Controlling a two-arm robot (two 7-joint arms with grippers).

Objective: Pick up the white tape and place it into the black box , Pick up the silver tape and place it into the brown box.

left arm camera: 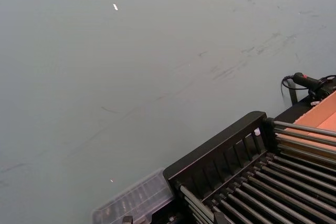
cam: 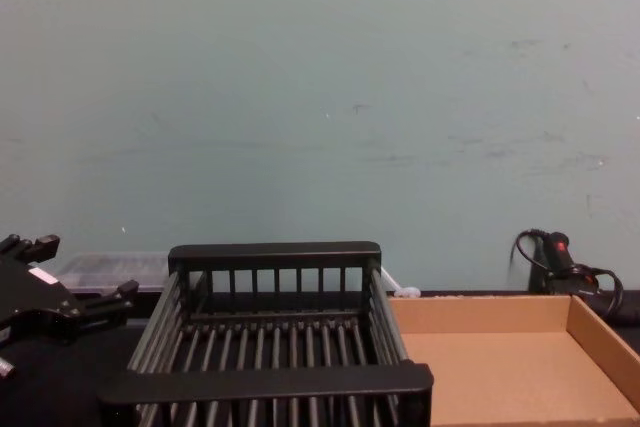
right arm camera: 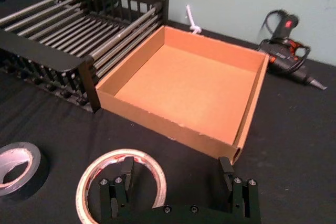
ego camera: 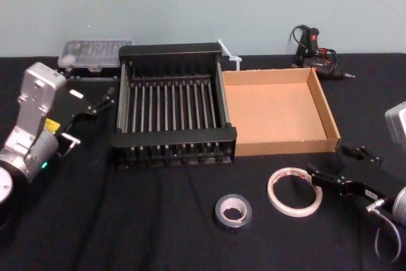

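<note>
Right gripper [right arm camera: 176, 172] is still well above the table, by the white tape's right side, jaws spread. It's not touching the tape. The tape lies flat on the black cloth in front of the brown box [ego camera: 285, 147]. Silver tape [ego camera: 220, 211] is near on its left, apart. Black box [ego camera: 171, 138] touches the brown box's left wall. Glue gun [ego camera: 314, 49] and clear case [ego camera: 95, 54] sit at the back. Left gripper [ego camera: 104, 101] is parked beside the black box, jaws apart.

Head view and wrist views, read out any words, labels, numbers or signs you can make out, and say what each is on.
No text can be read.
Thin white tape ring: red print on its inner core, too blurred to read.
Black hand tool with a red patch: mark too small to read.
Small yellowish sticker on the left arm: too small to read.
Right gripper, open at the ring: no lettering.
</note>
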